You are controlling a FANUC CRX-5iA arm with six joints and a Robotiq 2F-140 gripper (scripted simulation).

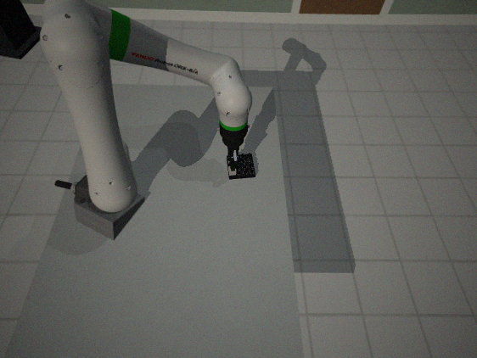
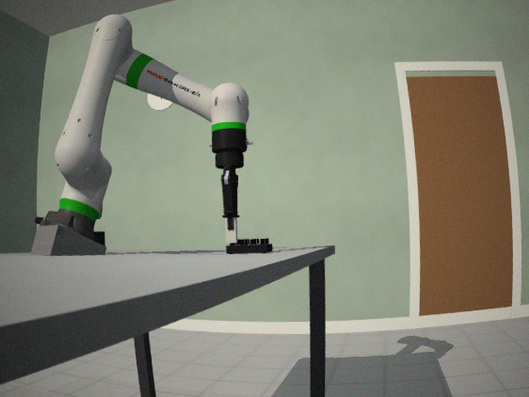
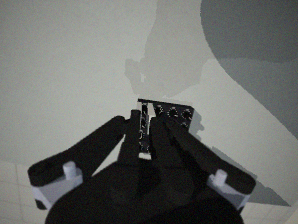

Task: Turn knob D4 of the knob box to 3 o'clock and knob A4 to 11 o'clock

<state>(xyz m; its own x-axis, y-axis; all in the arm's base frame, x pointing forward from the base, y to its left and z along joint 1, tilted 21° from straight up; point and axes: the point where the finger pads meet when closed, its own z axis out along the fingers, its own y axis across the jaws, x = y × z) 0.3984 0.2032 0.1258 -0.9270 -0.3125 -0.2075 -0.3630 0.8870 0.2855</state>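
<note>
The black knob box [image 1: 246, 166] [image 2: 256, 246] [image 3: 173, 113] stands on its feet on the grey table [image 1: 191, 263] [image 2: 141, 277]. It is small in every view, and I cannot read its printed names or the white lines on its knobs. My gripper [image 1: 231, 166] [image 2: 231, 236] [image 3: 143, 109] points straight down over the box's outermost row of knobs, on the side nearest the robot base. Its fingers stand close together around one knob there. The fingers hide that knob, and I cannot tell which knob it is.
The robot base [image 1: 106, 212] [image 2: 66, 237] stands on the table to the left of the box. The table's right edge [image 1: 282, 178] runs close beside the box. A door [image 2: 458, 193] is in the far wall.
</note>
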